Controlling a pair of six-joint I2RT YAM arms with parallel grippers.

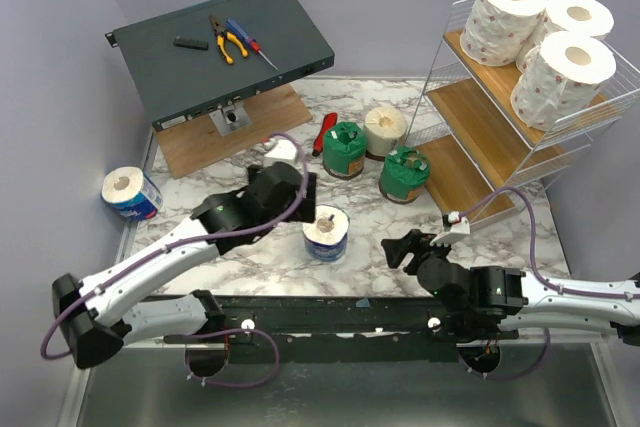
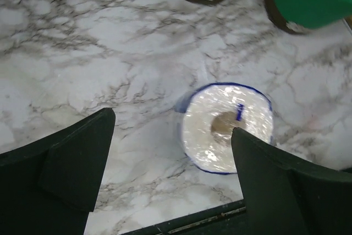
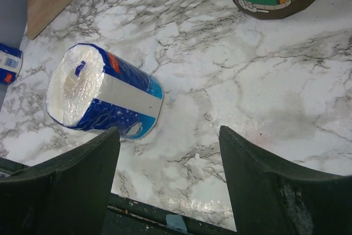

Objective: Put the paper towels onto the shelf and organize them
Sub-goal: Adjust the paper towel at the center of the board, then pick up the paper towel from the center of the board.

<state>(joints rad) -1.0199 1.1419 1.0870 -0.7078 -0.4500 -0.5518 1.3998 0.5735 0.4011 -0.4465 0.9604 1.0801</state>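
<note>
Roll in blue wrap (image 2: 225,127) stands upright just beneath the left claw (image 2: 171,126), which gapes open, holding nothing.

Three paper towel rolls shelved, five on the marble table (image 1: 370,227).
The white wire shelf (image 1: 480,112) stands at the right, its three wood tiers slanted; three pink-specked white rolls (image 1: 565,77) crowd its top tier, cores showing. Two green-wrapped rolls (image 1: 345,150) stand upright mid-table, a plain cream roll (image 1: 385,131) just behind and between them. One blue-wrapped roll (image 1: 326,233) stands on end near the front — the other blue roll (image 1: 131,192) sits at the far left edge.
</note>
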